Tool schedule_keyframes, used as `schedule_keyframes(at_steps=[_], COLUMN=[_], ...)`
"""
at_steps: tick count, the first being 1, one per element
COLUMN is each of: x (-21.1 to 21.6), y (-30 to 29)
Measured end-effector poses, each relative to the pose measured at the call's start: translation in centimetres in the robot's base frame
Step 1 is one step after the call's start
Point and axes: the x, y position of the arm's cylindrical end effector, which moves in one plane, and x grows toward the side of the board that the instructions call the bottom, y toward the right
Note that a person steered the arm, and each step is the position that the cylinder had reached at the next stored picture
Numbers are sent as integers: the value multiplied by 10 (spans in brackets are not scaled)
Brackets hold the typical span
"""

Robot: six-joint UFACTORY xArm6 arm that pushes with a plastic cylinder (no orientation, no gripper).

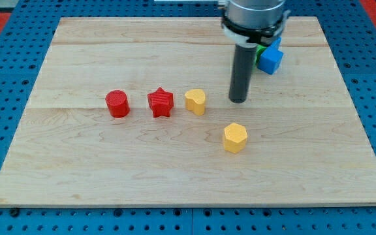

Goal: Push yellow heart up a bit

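The yellow heart (196, 102) lies near the middle of the wooden board (109, 170). My tip (238, 100) stands on the board to the heart's right, apart from it by about one block's width. A yellow hexagon (235, 138) lies below my tip, towards the view's bottom. A red star (160, 102) sits just left of the heart, and a red cylinder (117, 104) lies further left.
A blue cube (271, 59) sits at the view's top right, just right of the rod. A green block (260, 48) shows partly behind the rod beside it. The board rests on a blue pegboard (5, 78).
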Motion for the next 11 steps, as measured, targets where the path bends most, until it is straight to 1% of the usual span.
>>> schedule_keyframes(at_steps=[1,2,3,4,5,6,7,8,9,10,11], x=[-22,-12,-4,-4,16,15,9,30,74,95,105], y=[-40,-96,-107,-107,-106,-73,-52,-11,-19,-27,-62])
